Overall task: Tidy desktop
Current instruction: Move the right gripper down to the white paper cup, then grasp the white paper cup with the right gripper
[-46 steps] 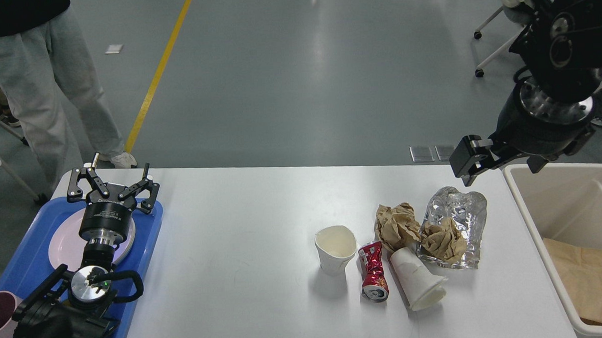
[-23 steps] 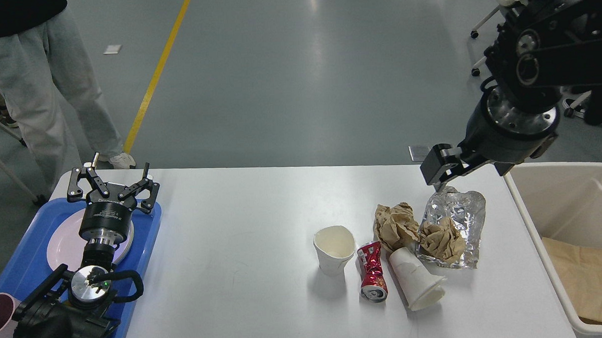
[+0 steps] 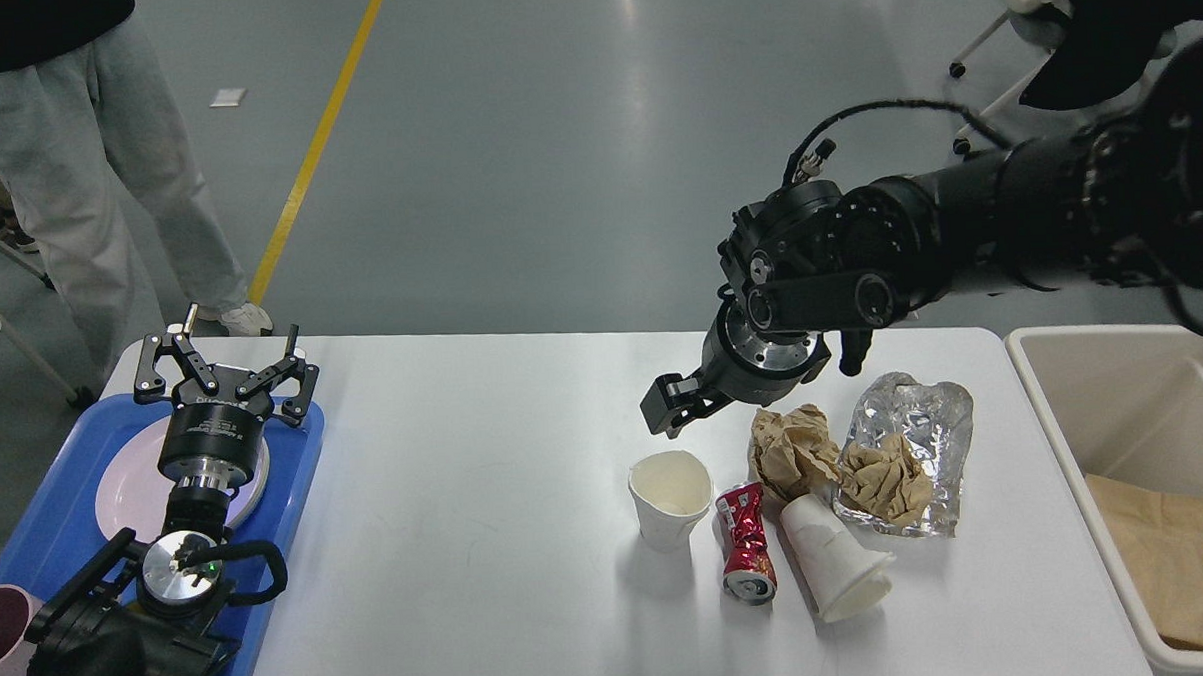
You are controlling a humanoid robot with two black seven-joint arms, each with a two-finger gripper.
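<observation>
The white table [image 3: 469, 543] fills the near and middle part of the view. On its right half a cluster of litter is seen: an upright white paper cup [image 3: 670, 497], just right of it a crushed red can [image 3: 746, 543], then a second white cup [image 3: 834, 562] lying on its side, with crumpled brown paper [image 3: 792, 449] behind it and a silver foil bag [image 3: 910, 437] holding more brown paper at the far right.

The right tool [image 3: 670, 408] is held above the table, just beyond the upright cup and left of the brown paper; it is seen end-on and dark, so whether it is spread or closed cannot be told.

The left tool [image 3: 224, 366] is held over a pale plate [image 3: 131, 484] on a blue tray [image 3: 58, 527] at the table's left edge, its fingers spread wide and empty. A beige bin [image 3: 1085, 431] stands at the right.
</observation>
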